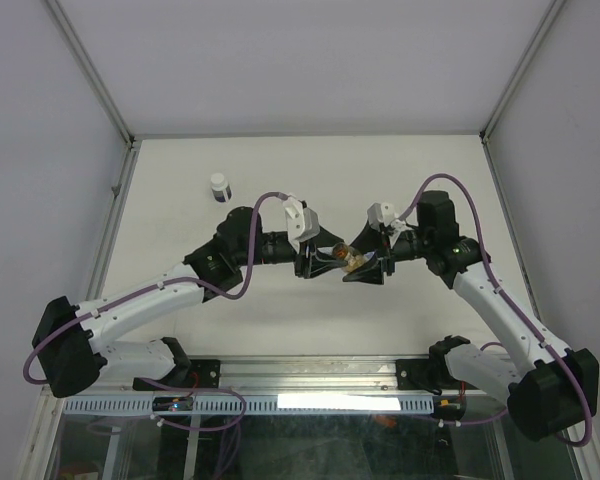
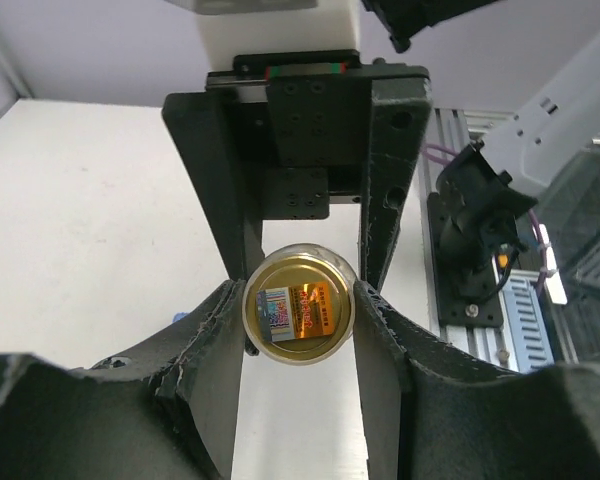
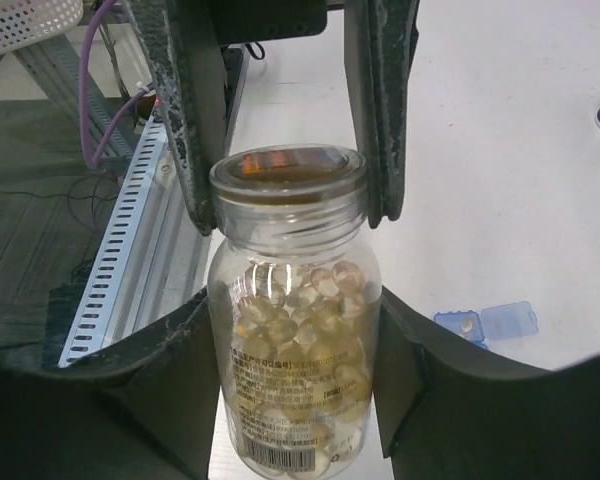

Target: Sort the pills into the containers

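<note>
The top view looks steeply down from above and behind the arm bases, far enough back to take in the whole surface point(image 1: 310, 180). Each wrist view looks out along its own fingers, the left tool point(image 2: 300, 292) and right tool point(image 3: 295, 297) facing each other at very close range. All three views share the bottle point(image 1: 352, 261) between them.

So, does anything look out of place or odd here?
Nothing is spilled or broken. One odd thing: the bottle is held off the table, left fingers at its neck, right fingers on its body, and the threaded neck still has its cap on. The organiser lies with one pill in an open compartment.
</note>
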